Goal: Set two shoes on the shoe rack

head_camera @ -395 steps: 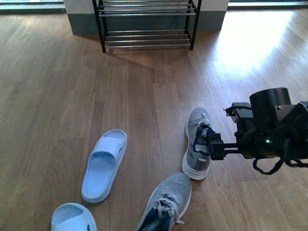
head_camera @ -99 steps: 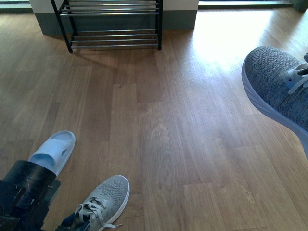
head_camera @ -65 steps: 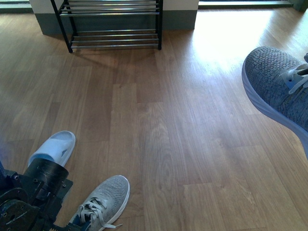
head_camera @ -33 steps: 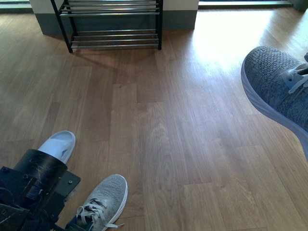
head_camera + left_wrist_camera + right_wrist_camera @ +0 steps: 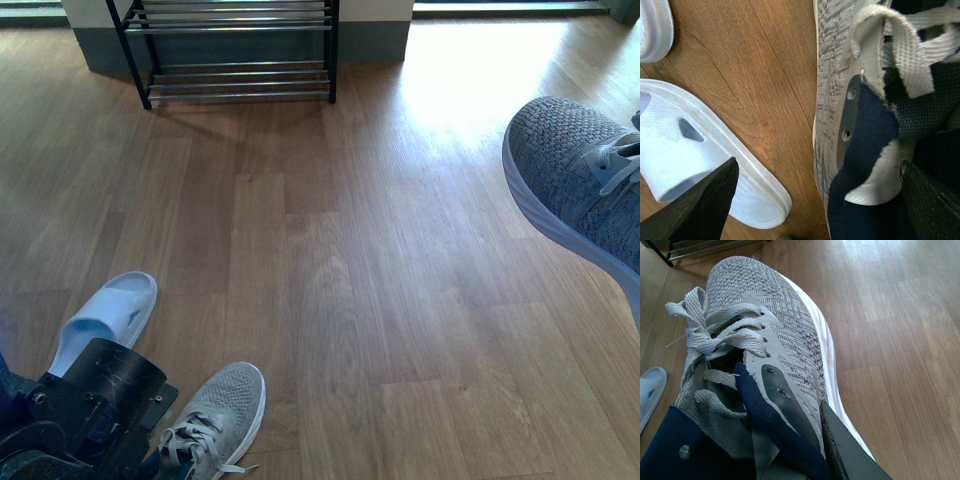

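right gripper (image 5: 807, 452) clamps grey knit white-soled sneaker (image 5: 575, 190) aloft by its collar, clear for carrying to the far black-and-chrome shoe rack (image 5: 235, 70); left gripper (image 5: 818, 165), jaws apart, straddles collar of twin sneaker (image 5: 225, 400) on wood floor (image 5: 350, 300), set up to pinch.

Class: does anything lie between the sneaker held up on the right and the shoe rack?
Nothing visible: only bare floor separates the raised sneaker from the shoe rack; the slide and other sneaker lie far left.
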### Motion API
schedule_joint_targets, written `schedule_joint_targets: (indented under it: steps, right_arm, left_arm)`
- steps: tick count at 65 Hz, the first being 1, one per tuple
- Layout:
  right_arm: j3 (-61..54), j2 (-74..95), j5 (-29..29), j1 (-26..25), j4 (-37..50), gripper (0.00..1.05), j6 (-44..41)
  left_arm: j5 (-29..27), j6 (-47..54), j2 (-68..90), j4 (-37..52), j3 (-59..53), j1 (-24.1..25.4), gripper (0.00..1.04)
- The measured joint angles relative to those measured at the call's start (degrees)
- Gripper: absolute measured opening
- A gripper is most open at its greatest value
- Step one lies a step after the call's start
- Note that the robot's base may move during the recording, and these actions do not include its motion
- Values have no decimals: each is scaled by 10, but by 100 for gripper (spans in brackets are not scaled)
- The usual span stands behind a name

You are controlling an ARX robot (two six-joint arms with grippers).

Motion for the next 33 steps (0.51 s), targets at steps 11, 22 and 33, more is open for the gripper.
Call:
schedule_joint_targets:
  steps: [11,22,33]
  right_arm:
    - [0,0,0,0,0,1,0]
    - [0,0,0,0,0,1,0]
    - [0,0,1,0,0,1,0]
  left_arm:
    - [3,-19,43,-8,32,-8,95]
    - [-5,-30,76,-12,61,-13,95]
    - [-17,-33,87,-14,74,-9,71]
